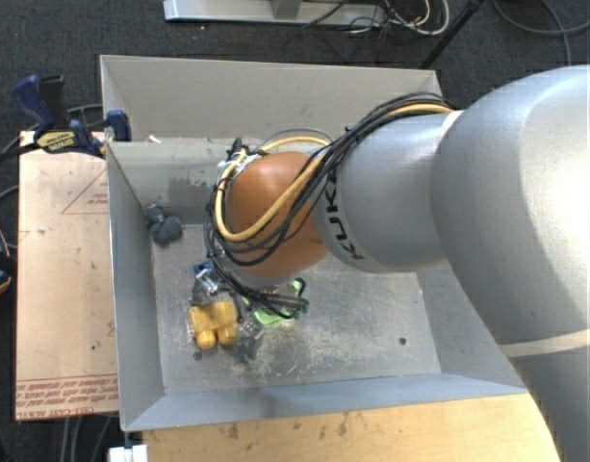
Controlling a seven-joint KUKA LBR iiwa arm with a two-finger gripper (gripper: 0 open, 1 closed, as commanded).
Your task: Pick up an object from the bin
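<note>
Gripper (241,329) low, left of centre, mostly hidden under arm's smooth orange cover (275,215); open or closed, can't tell. Just beside it, to frame-left: lumpy yellow plastic obj (210,323). Green wiry obj (280,306) half covered. Dull grey-blue lump (163,225) upper left on scuffed metal bin (371,335).

The only marking that can be read is the brand name KUKA (342,221), in dark capital letters on the silver-grey shell of the arm (420,191). It stands on the segment just beside the orange cover (275,215). In the camera view the word lies on its side and runs down the curve of the shell, with black and yellow cables (319,162) crossing close to its upper end.
</note>
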